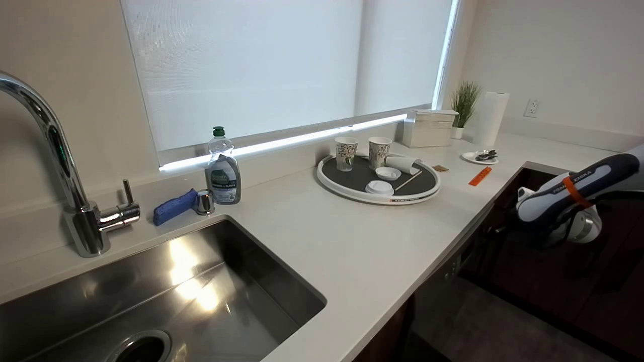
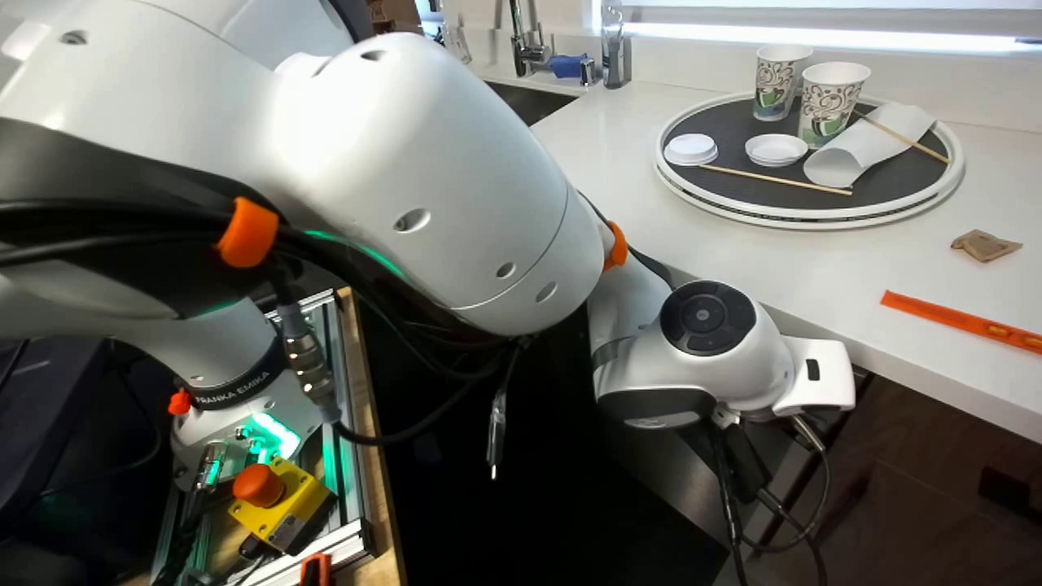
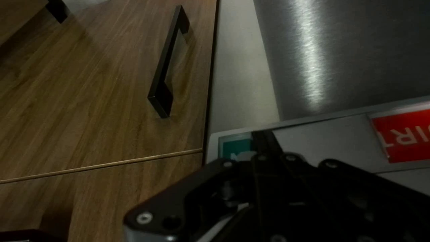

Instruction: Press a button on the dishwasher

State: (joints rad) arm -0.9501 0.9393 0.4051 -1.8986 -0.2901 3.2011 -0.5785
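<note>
Wrist view: dishwasher (image 3: 356,60) sat right of the wooden cabinet (image 3: 111,84), side edge nearly vertical, right part cut off, so couldn't read its long axis. Gripper (image 3: 263,134) had jaws pinched together in front of the green label (image 3: 235,146); contact unclear. In both exterior views, dishwasher faced out under the table (image 1: 312,231), mostly shadowed; jaws indiscernible.

White counter (image 1: 297,221) | on it: tray (image 1: 347,195), orange bar (image 2: 936,311), packet (image 2: 983,245), soap bottle (image 1: 224,177), plate (image 1: 470,157)

Looks like kitchen: has long white countertop (image 1: 322,226), rectangular stainless-steel sink (image 1: 246,291), curved chrome faucet (image 1: 63,161), upright white paper-towel roll (image 1: 491,119), brown wood-grain cabinet door (image 3: 97,94) with black bar handle (image 3: 164,64).
</note>
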